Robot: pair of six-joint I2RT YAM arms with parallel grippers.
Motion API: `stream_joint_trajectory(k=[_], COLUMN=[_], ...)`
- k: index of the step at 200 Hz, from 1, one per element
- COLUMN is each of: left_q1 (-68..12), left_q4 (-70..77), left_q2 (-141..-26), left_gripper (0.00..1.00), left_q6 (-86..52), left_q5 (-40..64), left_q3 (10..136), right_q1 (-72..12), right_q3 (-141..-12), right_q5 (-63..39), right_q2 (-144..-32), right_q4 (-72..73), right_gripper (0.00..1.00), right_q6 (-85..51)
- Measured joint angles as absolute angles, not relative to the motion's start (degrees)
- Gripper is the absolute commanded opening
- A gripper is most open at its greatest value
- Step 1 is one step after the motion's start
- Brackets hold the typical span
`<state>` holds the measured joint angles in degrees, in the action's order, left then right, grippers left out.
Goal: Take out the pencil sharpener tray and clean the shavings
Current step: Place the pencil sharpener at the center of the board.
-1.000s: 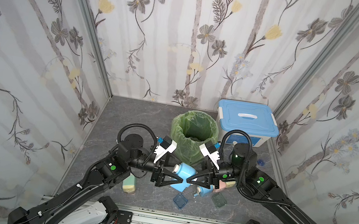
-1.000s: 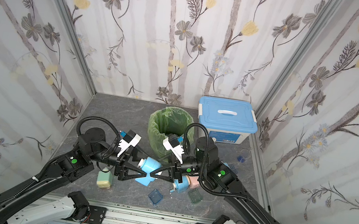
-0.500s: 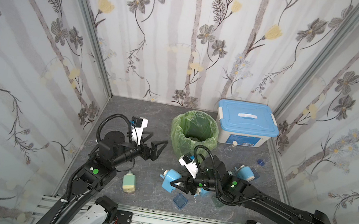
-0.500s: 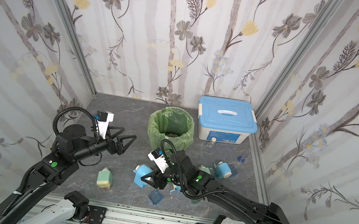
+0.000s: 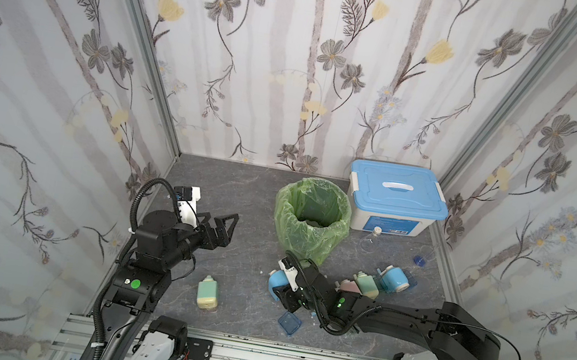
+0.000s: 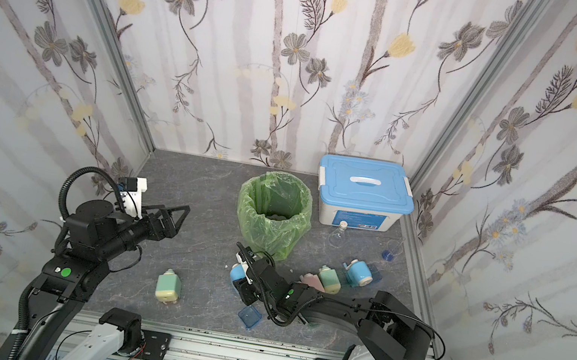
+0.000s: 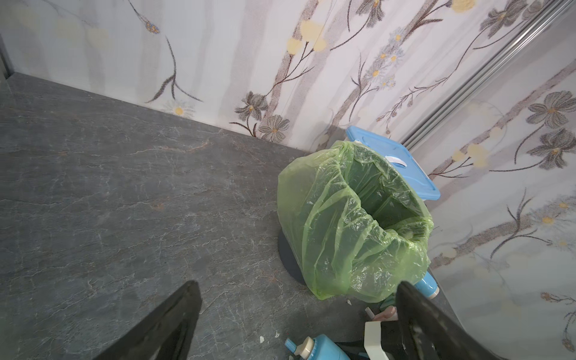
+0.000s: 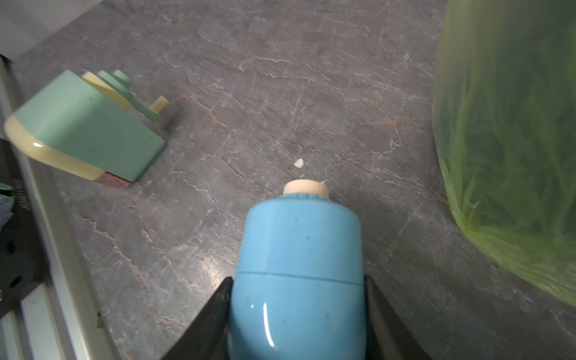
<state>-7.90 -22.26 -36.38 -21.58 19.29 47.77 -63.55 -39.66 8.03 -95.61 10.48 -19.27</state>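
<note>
My right gripper (image 8: 298,280) is shut on a blue pencil sharpener (image 5: 275,282), one finger on each side, low at the table in front of the bin. Whether the sharpener rests on the surface I cannot tell. A small clear-blue tray (image 5: 289,323) lies on the table just nearer the front rail, apart from the sharpener. Shavings show as whitish flecks (image 8: 299,162) on the grey surface ahead of the sharpener's crank end. My left gripper (image 5: 221,219) stands open and empty at the left, well away from the sharpener.
A green-lined bin (image 5: 310,220) stands mid-table, with a blue-lidded box (image 5: 394,198) behind it on the right. A mint-green sharpener (image 5: 207,294) lies at front left. Pink, green and blue sharpeners (image 5: 366,285) cluster at the right. A small flask (image 5: 370,238) and a beaker (image 5: 422,257) stand near the box.
Both grippers were at the blue sharpener, raised in front of the bin. The left one has let go and drawn back left. The right arm has lowered the sharpener toward the table.
</note>
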Motion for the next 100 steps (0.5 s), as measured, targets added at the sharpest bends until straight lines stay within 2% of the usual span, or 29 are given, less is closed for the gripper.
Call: stream_joint_trajectory(k=[12,29,59,71,97,100], left_q1=[-7.27,-6.68,-6.15,-5.89,-5.15,-5.02], left_q4=[-22.74,-22.94,-22.92,-22.96,-23.03,-23.22], left_q2=[-36.42,-36.53,-36.53,-36.67,-37.54,-37.69], left_gripper=[1.00,1.00,1.00,1.00,1.00,1.00], left_q6=[-21.54,-21.54,-21.56,-21.58,-21.58,-21.58], left_q5=[19.62,20.08,21.06,21.23,21.19,21.08], left_q3=[47.77,47.77,47.27,47.05,47.07,47.16], right_q1=[-64.42,-65.65,-66.54,-66.65,-66.81,-66.85], right_q3=[-39.48,-39.44,-39.31,-39.38,-43.13,-43.81], right_q5=[9.32,11.09,12.69,12.69,11.66,11.42], right_q2=[-95.96,-96.23,-95.20,-93.78,-92.20,-92.20], right_q4=[10.46,10.48,9.93,9.85,6.66,6.22], right_gripper=[0.52,0.68,0.85,0.89,0.91,0.95], right_q6=[-19.59,-19.59,-19.00,-18.76,-16.47,-16.36])
